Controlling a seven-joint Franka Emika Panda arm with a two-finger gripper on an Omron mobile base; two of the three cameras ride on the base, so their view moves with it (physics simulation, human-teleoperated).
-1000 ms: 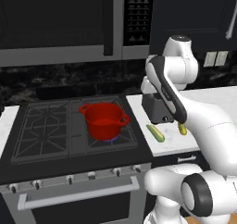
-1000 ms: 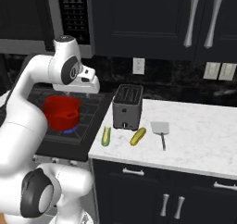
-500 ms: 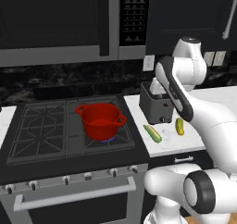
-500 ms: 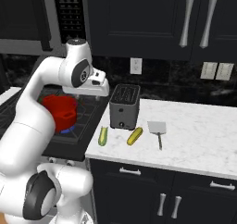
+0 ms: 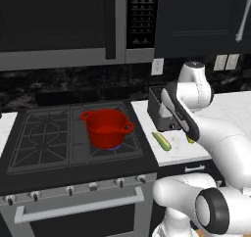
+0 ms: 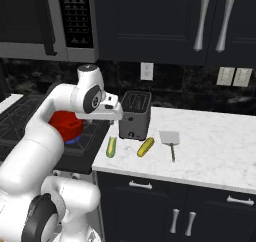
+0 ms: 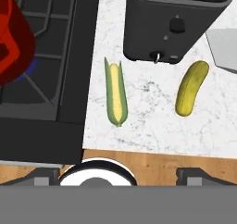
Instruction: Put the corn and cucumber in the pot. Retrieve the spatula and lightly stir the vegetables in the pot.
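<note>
The corn (image 7: 115, 97), a pale-yellow cob in a green husk, lies on the white counter beside the stove. Right of it lies the yellow-green cucumber (image 7: 191, 88). Both rest in front of a dark toaster. My gripper (image 7: 121, 173) hangs open above the counter's front edge, looking down on them, with nothing between its fingers. The red pot (image 5: 107, 127) stands on a stove burner, left of the counter. The spatula (image 6: 170, 140) lies flat right of the cucumber (image 6: 145, 146), its grey blade toward the wall. From the right base, the corn (image 6: 111, 146) lies just below my hand (image 6: 111, 114).
The toaster (image 6: 135, 115) stands upright on the counter right behind the vegetables. The black stove (image 5: 44, 138) with its grates adjoins the counter (image 6: 215, 146) on the left. A microwave and dark cabinets hang overhead. Open marble stretches to the right of the spatula.
My arm has swung from over the stove toward the counter and come lower, above the corn and cucumber. The gripper stays open. Nothing on the counter has moved.
</note>
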